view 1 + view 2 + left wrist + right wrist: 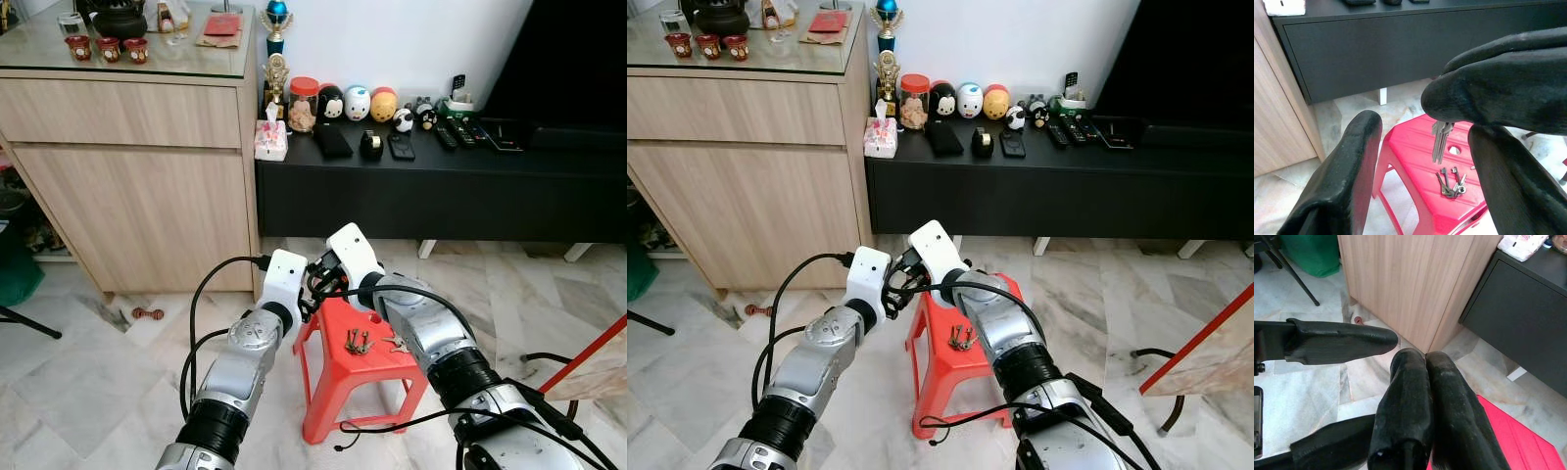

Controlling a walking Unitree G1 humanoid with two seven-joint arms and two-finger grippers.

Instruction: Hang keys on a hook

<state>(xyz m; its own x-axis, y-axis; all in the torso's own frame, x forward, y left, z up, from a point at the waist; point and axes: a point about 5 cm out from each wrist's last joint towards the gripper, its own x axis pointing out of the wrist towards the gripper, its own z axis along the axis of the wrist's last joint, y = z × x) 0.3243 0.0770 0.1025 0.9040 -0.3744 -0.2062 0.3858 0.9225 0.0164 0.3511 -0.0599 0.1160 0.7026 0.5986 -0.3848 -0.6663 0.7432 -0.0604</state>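
The jaws of the right gripper [1422, 396] were pressed shut on a small bunch of silver metal keys [1440, 139], which hung between the spread jaws of the left gripper [1425, 166]. A second key bunch [358, 342] lay on the red plastic stool [338, 377] below. The pinch would best be kept firm and the ring presented squarely; no hook could be made out.

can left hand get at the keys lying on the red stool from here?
Probably not yet. The left hand is open above the red stool. But the right hand dangles another key bunch between its fingers.

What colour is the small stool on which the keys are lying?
The stool is red, with keys lying on its seat. The left wrist view shows it best.
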